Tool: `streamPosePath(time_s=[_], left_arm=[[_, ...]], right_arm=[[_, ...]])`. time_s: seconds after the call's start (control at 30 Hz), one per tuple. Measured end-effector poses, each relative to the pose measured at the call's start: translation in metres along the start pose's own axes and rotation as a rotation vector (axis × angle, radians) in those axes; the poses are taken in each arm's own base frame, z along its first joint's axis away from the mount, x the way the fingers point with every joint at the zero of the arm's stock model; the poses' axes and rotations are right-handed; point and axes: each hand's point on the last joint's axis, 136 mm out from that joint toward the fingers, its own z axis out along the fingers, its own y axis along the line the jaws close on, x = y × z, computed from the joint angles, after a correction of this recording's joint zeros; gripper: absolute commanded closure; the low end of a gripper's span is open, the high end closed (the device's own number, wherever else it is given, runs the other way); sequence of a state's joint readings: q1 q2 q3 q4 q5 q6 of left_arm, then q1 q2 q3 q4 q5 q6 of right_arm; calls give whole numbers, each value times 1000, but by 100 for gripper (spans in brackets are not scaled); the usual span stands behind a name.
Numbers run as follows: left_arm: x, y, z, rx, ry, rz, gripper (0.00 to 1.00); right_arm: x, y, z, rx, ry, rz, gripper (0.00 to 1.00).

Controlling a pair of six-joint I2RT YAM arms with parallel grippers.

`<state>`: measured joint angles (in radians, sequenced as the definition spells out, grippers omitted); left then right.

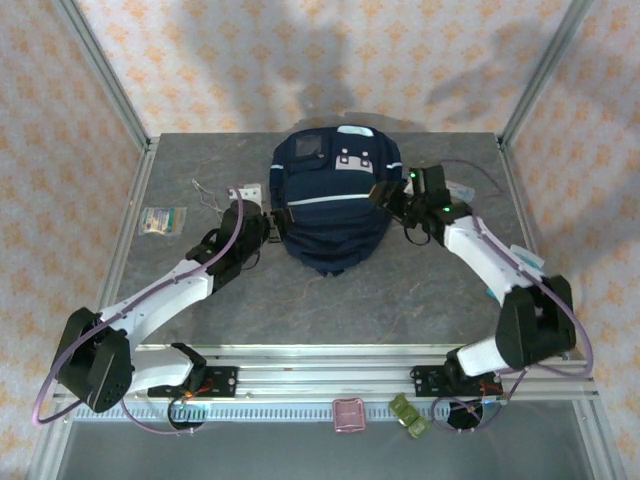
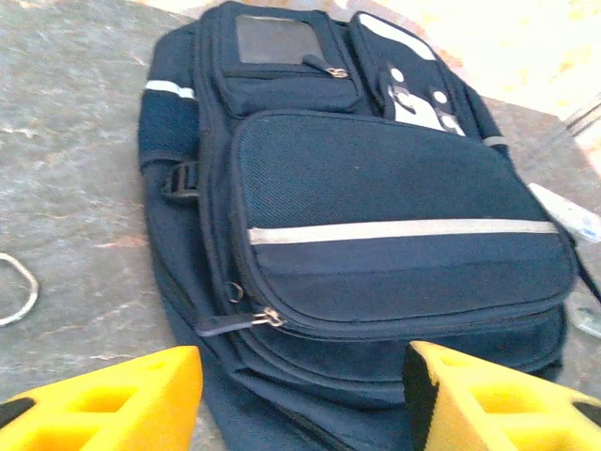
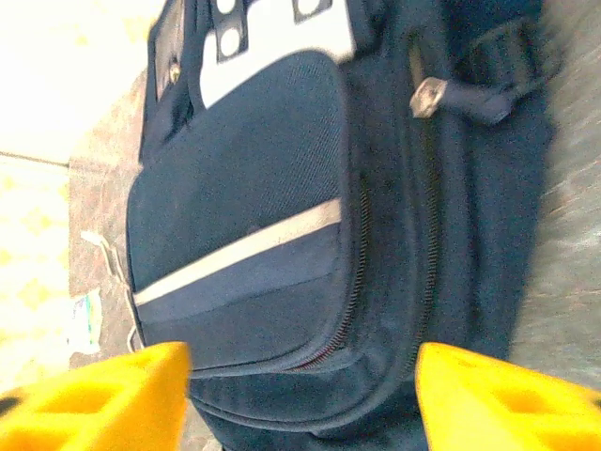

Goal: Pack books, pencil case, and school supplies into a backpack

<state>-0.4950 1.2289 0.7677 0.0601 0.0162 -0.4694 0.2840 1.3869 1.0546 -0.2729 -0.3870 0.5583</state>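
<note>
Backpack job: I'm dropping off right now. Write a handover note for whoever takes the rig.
Left gripper: jaws open, at the left side of the navy blue grey-striped backpack.
Right gripper: jaws open, at its right side.
Backpack lies front up on the grey table, visible zips closed.
Small clear packet of supplies lies outside, left of the backpack.
Done: nothing evident.
Left: unzip, pack the supplies.
</note>
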Motion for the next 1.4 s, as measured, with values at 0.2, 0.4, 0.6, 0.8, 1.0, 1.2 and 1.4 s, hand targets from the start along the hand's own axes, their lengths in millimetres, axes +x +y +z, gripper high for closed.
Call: streamPosePath(time_s=[0.2,0.4,0.6,0.8,1.0,1.2,1.4], left_arm=[[21,-31,-1,136,27,-53,40],[44,-53,-4,234,52,-119,40],[53,-66,2,272,69,-134,40],[60,-68,8,282,88,-153,40],[61,-74,6,305,88,-153,40],[63,-73,6,303,91,-160,40],[64,-73,7,304,91,-161,40]], right_arm=[[-55,-65,-41,195,-209,66,15],[-72,-150,-43,408,-252,206,18],[-87,-227,-30,569,-249,329,22],[-104,-263,-6,587,-222,370,22],[-135,-262,21,529,-217,333,23],[-131,-270,44,503,-153,333,27],[-107,-273,49,485,-90,354,27]])
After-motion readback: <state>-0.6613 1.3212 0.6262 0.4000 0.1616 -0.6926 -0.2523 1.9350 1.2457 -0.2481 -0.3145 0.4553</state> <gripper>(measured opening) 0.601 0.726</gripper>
